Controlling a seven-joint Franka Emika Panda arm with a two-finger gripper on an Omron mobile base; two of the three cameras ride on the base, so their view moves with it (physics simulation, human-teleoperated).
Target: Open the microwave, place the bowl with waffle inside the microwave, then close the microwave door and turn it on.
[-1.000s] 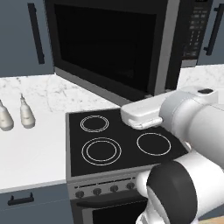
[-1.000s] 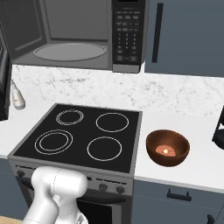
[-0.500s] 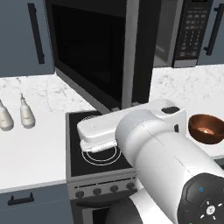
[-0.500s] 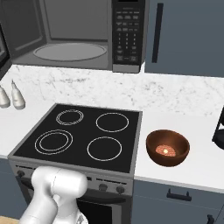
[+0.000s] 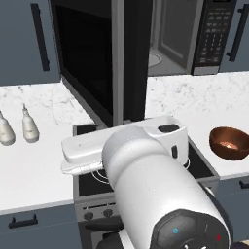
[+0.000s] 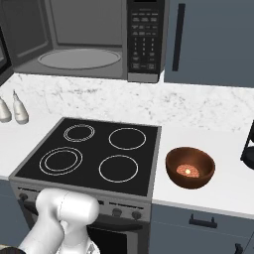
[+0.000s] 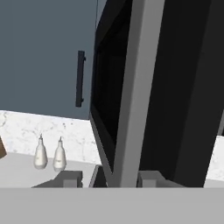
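stove half behind the arm

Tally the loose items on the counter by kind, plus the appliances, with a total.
Bowl: 1 (reddish-brown, right of the stove)
Waffle: 1 (in the bowl)
Shaker bottles: 2 (white, left of the stove)
Microwave: 1 (door open)
Stove: 1
Total: 6

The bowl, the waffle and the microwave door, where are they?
bowl [image 6: 174, 163]: right base view, its left rim.
waffle [image 6: 188, 170]: right base view, the middle of the piece inside the bowl.
microwave door [image 5: 87, 53]: left base view, its dark glass window.
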